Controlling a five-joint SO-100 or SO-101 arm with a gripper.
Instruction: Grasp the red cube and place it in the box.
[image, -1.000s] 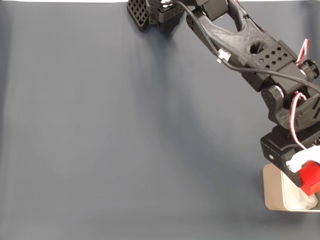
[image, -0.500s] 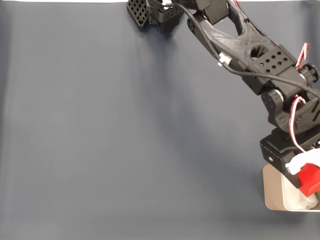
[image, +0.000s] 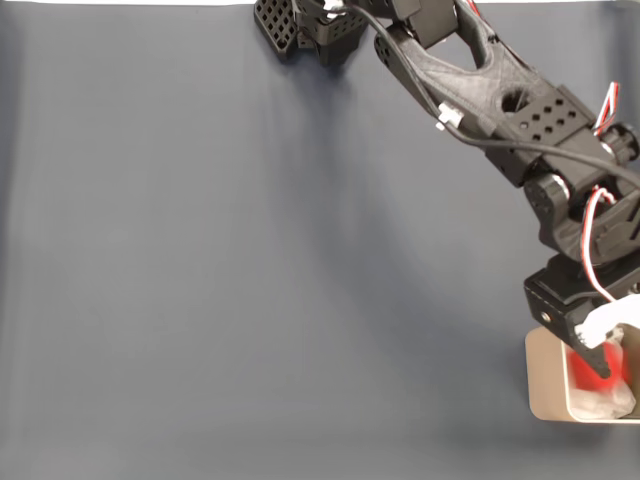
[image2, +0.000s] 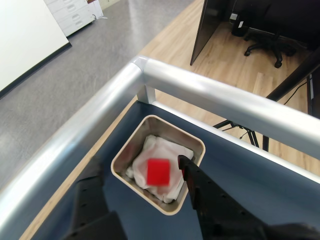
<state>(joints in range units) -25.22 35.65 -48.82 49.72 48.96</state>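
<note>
The red cube (image2: 159, 172) is over the white lining inside the beige box (image2: 150, 121), clear of both fingers. My gripper (image2: 137, 167) hangs open directly above the box, one dark finger (image2: 197, 187) to the cube's right and the other to its left. In the fixed view the cube (image: 588, 366) is a red blur within the box (image: 545, 385) at the lower right edge, just under my gripper (image: 600, 350).
The dark blue mat (image: 250, 260) covers the table. A metal rail (image2: 210, 97) runs along the table edge just past the box. The arm's base (image: 310, 25) stands at the top centre of the fixed view.
The gripper has opened and let go of the cube, which has dropped from between the fingers into the box. The arm itself has barely moved.
</note>
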